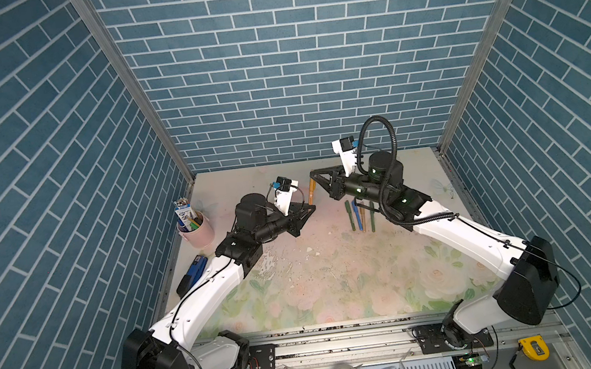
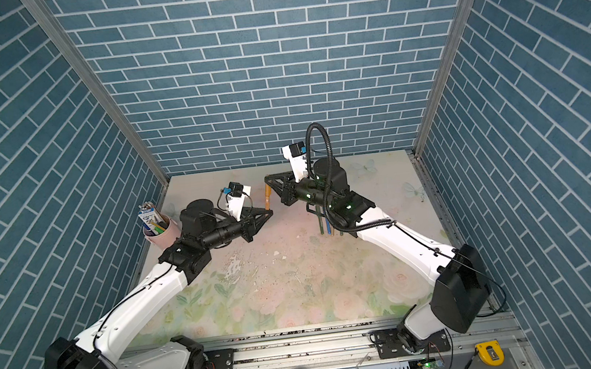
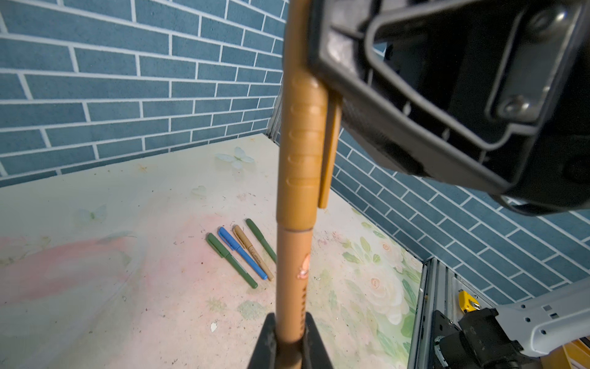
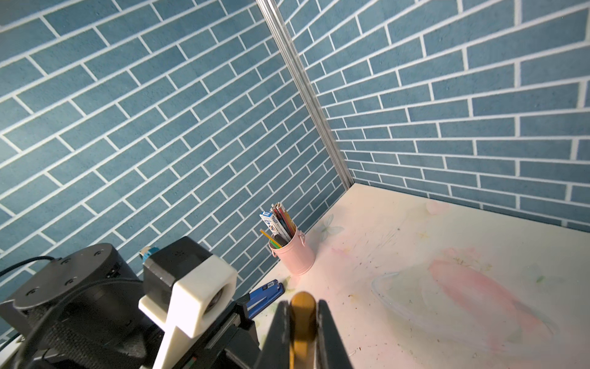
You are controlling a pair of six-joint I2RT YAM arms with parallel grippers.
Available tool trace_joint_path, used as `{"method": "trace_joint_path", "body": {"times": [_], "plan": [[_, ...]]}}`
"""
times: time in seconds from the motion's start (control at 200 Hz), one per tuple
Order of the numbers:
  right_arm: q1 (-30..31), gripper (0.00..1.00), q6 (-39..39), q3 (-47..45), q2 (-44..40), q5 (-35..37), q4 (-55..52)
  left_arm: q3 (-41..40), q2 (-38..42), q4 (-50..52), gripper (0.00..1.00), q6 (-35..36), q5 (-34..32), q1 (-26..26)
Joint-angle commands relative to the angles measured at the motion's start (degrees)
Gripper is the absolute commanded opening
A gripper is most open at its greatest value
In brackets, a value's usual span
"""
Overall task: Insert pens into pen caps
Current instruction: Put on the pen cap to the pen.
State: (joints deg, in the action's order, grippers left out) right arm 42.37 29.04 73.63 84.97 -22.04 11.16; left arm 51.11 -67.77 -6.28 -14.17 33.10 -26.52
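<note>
Golden-brown pen (image 1: 311,191) bridges the two arms. The left pincer (image 3: 289,322) pinches its barrel, and the right pincer (image 4: 303,306) is pressed tight on the cap (image 3: 301,143) at the other end. One straight axis, and the cap looks seated. Four capped pens (image 1: 360,216) lie on the desk (image 1: 334,275) — beneath the right arm, the nearer one for setting down.

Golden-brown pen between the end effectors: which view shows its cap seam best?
Left wrist: the golden-brown pen and cap fill the frame, seam visible. Both top views show it tiny; right wrist only the cap's end.
</note>
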Motion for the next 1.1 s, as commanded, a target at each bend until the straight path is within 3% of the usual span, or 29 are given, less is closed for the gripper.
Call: {"method": "trace_joint_path", "body": {"times": [0.0,0.545,0.855,1.095], "plan": [[2.23,0.08,-0.3,-4.11,3.52,-8.08,-19.48,2.8,3.0,-20.64,0.0,-2.51,-6.19,2.97],[2.54,0.12,-0.87,1.53,4.52,-6.43,-21.42,0.04,1.63,-18.84,0.0,-2.44,-3.93,2.82],[2.54,0.36,-2.44,4.51,0.02,-5.69,-20.69,1.06,-0.98,-16.92,0.0,-1.61,-1.53,2.71],[2.58,0.39,-4.97,3.12,-3.78,-3.17,-23.38,0.92,-1.05,-17.3,0.0,-1.82,-1.55,2.7]]}}
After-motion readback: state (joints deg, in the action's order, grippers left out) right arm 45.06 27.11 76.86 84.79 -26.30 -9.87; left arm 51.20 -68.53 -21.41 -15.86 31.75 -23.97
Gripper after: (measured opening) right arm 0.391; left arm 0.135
